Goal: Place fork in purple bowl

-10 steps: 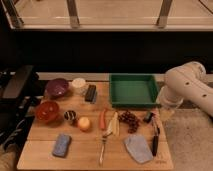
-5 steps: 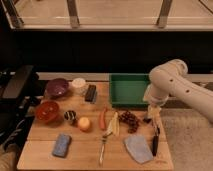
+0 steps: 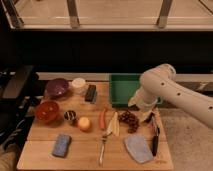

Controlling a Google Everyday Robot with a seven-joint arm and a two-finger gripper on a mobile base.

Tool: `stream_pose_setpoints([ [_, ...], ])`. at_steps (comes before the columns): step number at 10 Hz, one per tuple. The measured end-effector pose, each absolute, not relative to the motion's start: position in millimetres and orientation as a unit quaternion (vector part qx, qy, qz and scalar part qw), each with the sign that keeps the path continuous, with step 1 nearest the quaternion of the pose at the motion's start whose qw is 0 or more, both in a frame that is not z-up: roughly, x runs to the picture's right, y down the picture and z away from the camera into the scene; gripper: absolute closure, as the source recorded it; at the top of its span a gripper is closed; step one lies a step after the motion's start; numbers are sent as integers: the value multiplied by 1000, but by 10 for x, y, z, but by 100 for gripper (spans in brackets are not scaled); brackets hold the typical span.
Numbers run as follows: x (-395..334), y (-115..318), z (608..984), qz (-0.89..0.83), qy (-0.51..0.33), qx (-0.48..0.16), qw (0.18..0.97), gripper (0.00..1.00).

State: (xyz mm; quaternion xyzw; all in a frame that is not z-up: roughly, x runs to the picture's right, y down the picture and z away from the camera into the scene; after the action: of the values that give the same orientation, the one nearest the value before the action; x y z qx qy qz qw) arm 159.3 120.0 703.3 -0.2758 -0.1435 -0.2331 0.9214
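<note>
Two-finger gripper (image 3: 148, 116) is hanging low over the right side of the light wooden tabletop (image 3: 85, 156), between the dark grape bunch (image 3: 129, 120) and the black-handled knife (image 3: 155, 141), fingers spread and grasping nothing. Slim silvery metal fork (image 3: 102, 148) is lying flat near front centre, just in front of the orange carrot (image 3: 103, 118), well apart from the gripper. Round glossy dark-purple bowl (image 3: 56, 88) is sitting at rear left, beside the small white cup (image 3: 78, 84).

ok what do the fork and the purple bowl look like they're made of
Fork: likely metal, thin and silvery grey. Purple bowl: maybe glazed ceramic or plastic, going by its glossy sheen. The end effector hangs open near the grapes.
</note>
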Motion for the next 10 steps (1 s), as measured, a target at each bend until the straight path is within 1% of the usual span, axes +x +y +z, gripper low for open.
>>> stream_pose_setpoints([
  [1,1429,1295,7008,-287,-163,-272,904,35],
  [4,1149,1549,7026,-350,-154,-276,882,35],
  [8,1153,1559,7037,-350,-161,-276,881,35],
  [10,1071,1574,7057,-361,-203,-266,871,35],
])
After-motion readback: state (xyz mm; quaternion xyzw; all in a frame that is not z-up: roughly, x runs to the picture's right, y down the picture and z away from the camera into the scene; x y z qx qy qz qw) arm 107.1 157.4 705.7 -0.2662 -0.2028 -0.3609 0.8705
